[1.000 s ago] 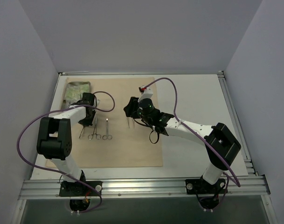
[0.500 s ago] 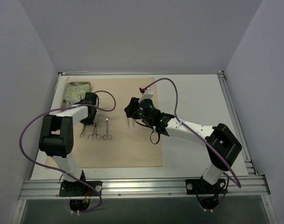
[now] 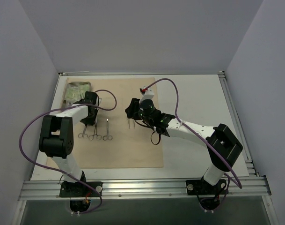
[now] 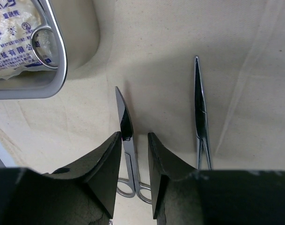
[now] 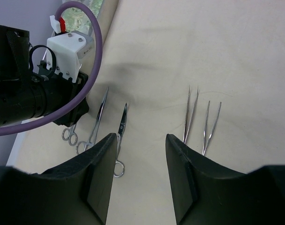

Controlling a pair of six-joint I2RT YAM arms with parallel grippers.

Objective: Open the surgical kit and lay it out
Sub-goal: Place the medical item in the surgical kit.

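The surgical kit's beige cloth (image 3: 133, 150) lies spread flat. At its far left corner sits the steel tray (image 3: 77, 90), with packets (image 4: 11, 51) inside. Three scissor-like instruments (image 3: 94, 132) lie side by side, and two tweezers (image 5: 191, 112) rest to their right. My left gripper (image 4: 134, 135) hovers low over the leftmost scissors (image 4: 125, 124). Its jaws stand open either side of the blades, and the scissors lie on the cloth. A clamp (image 4: 200, 122) lies to its right. My right gripper (image 5: 141, 137) is open above bare cloth, between the scissors (image 5: 121, 126) and the tweezers.
The left arm's wrist and purple cable (image 5: 86, 28) sit close on the left of the right gripper. White table (image 3: 198, 98) extends right of the cloth, bounded by a metal rail (image 3: 231, 108). Grey walls enclose the back and sides.
My left gripper has opened and let go of the scissors, which now lie on the cloth left of the other two instruments. The right arm has not moved.
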